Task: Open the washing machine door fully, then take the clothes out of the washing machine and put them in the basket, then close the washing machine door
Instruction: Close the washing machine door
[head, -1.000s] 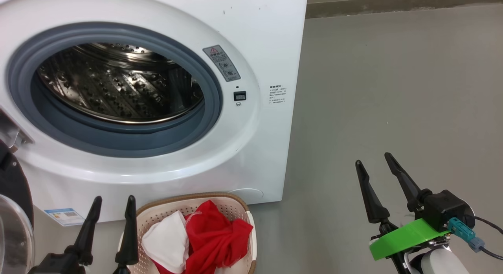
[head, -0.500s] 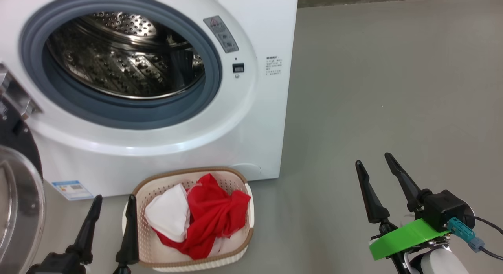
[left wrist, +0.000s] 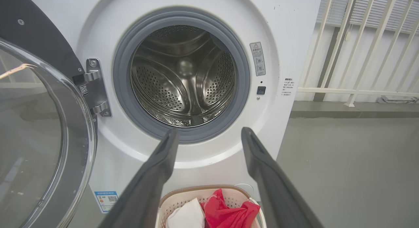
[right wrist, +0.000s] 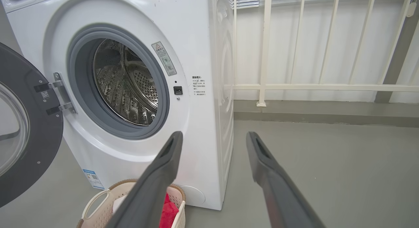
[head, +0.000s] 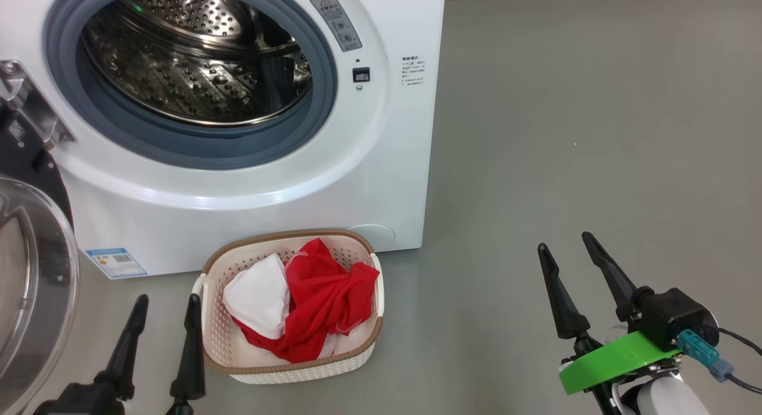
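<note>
The camera has moved back, showing the whole basket (head: 286, 234); left fingers (head: 190, 355), right fingers (head: 557, 297) released.

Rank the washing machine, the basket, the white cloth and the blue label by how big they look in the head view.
Largest to smallest:
1. washing machine, though cut off by the frame
2. basket
3. white cloth
4. blue label

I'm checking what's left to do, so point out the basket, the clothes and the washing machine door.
basket (head: 215, 320), head view, bare inner wall at its left side.
clothes (head: 321, 308), head view, middle of the red fabric.
washing machine door (right wrist: 45, 139), right wrist view, its dark rim.
</note>
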Controlling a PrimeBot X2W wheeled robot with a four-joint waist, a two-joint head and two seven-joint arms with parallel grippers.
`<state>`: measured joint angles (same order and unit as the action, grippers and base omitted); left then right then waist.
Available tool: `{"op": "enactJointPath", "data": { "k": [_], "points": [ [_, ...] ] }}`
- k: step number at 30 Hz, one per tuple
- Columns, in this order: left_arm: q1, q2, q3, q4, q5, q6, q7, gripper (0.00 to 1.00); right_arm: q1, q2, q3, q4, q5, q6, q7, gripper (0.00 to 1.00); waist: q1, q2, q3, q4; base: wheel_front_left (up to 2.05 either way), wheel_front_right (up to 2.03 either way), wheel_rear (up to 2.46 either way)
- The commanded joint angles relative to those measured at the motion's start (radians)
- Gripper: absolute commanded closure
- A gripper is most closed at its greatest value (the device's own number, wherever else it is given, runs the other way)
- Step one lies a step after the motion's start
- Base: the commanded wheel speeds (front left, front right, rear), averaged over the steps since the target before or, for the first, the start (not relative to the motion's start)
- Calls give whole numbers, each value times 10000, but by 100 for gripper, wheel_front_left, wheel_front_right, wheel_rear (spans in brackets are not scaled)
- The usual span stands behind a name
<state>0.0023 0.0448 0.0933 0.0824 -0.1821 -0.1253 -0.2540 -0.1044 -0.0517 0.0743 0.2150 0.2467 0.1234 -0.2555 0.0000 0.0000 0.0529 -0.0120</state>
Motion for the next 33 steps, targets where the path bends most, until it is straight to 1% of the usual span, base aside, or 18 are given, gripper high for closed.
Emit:
{"op": "enactJointPath", "data": {
  "k": [1, 9, 14, 20, 24, 26, 28, 29, 33],
  "points": [
    [-220, 69, 358, -226, 150, -54, -78, 0, -176, 15, 200, -212, 85, 73, -63, 0, 0, 0, -7, 1, 0, 0, 0],
    [-225, 60, 452, -215, 383, -37, -78, 0, -132, 15, 208, -197, 72, 73, -63, 0, 0, 0, -60, 62, 0, 0, 0],
    [-306, 57, 371, -250, 383, 40, -78, 0, -66, 15, 184, -219, 21, 73, -63, 0, 0, 0, -44, 378, 0, 0, 0],
    [-331, 56, 236, -407, 227, 204, -78, 0, -116, 15, 277, -242, -8, 73, -63, 0, 0, 0, -19, 971, 0, 0, 0],
    [-298, 56, 93, -595, 223, 399, -78, 0, -144, 15, 343, -246, -31, 73, -63, 0, 0, 0, -42, 1432, 0, 0, 0],
    [-275, 56, 63, -654, 241, 529, -78, 0, -142, 15, 376, -240, -37, 73, -63, 0, 0, 0, -62, 1670, 0, 0, 0],
    [-270, 56, 59, -679, 257, 593, -78, 0, -142, 15, 420, -240, -53, 73, -63, 0, 0, 0, -63, 1910, 0, 0, 0],
    [-269, 55, 59, -684, 258, 639, -78, 0, -141, 15, 444, -256, -64, 73, -63, 0, 0, 0, -58, 2157, 0, 0, 0],
    [-243, 55, 67, -702, 244, 750, -78, 0, -161, 15, 458, -246, -76, 73, -63, 0, 0, 0, -74, 2626, 0, 0, 0]
  ]
}}
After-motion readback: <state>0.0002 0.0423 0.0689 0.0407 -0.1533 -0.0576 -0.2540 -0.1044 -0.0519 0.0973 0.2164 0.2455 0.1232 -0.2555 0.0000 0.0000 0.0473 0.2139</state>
